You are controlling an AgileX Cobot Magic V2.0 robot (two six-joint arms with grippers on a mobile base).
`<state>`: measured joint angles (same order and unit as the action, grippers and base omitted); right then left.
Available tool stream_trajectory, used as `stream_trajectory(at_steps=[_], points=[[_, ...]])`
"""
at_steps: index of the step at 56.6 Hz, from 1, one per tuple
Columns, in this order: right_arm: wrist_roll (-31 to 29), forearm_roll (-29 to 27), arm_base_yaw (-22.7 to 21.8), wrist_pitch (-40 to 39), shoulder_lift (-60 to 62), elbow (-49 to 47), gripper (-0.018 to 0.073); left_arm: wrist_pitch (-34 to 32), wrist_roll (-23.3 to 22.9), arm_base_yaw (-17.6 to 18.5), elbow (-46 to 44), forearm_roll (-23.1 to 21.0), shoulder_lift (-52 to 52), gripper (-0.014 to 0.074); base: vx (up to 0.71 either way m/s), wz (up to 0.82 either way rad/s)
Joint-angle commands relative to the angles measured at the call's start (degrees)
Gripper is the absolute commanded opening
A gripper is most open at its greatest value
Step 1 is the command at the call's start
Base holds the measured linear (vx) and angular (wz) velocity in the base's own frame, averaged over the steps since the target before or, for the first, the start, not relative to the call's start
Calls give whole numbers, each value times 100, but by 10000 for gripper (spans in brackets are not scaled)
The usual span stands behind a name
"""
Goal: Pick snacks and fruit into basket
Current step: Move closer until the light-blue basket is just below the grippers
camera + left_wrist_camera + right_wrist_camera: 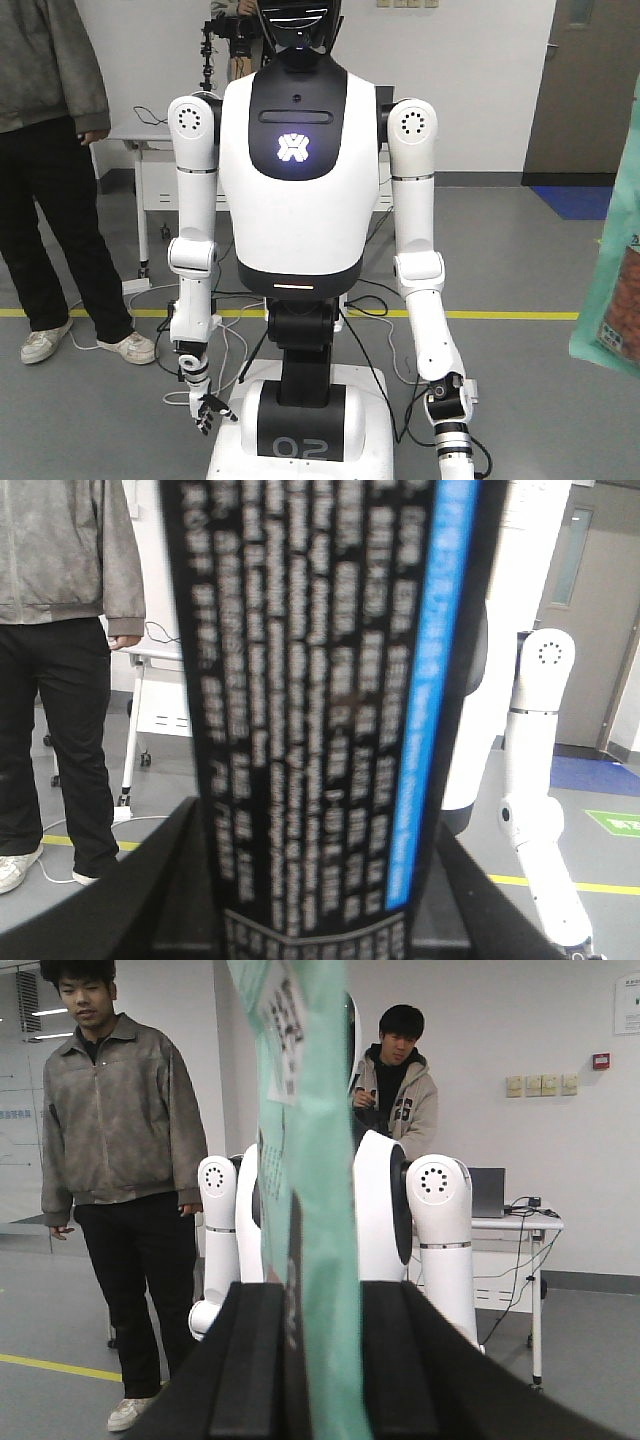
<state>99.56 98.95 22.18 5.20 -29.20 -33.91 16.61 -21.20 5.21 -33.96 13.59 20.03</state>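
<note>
Black snack pouch (300,680), white lettering plus a blue stripe, fills the left wrist view. It stands upright between the left gripper (318,825) fingers (130,890) with its edges against both, so jaws are spread wide and clamped across it. Right gripper (325,1290): jaws nearly together, pinching the teal-green snack pouch (320,1140) edge-on, pouch rising upright above them. A teal-green pouch with red berries in its window also shows at the right edge of the front view. White humanoid robot (298,170) faces the cameras, arms down. Man in grey jacket (120,1130) beside it; second man in beige hoodie (400,1080) behind, near a table (510,1225).
</note>
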Motion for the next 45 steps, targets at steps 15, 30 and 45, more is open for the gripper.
stream_trajectory(at_steps=[15,30,45], points=[[-89,321,-18,124,-26,-211,-9,-581,-6,-1,-193,28,56,3,1,0],[-89,321,-18,124,-26,-211,-9,-581,-6,-1,-193,28,56,3,0,0],[-89,321,-18,118,-26,-211,-9,-581,-6,-1,-193,28,56,3,3,2]])
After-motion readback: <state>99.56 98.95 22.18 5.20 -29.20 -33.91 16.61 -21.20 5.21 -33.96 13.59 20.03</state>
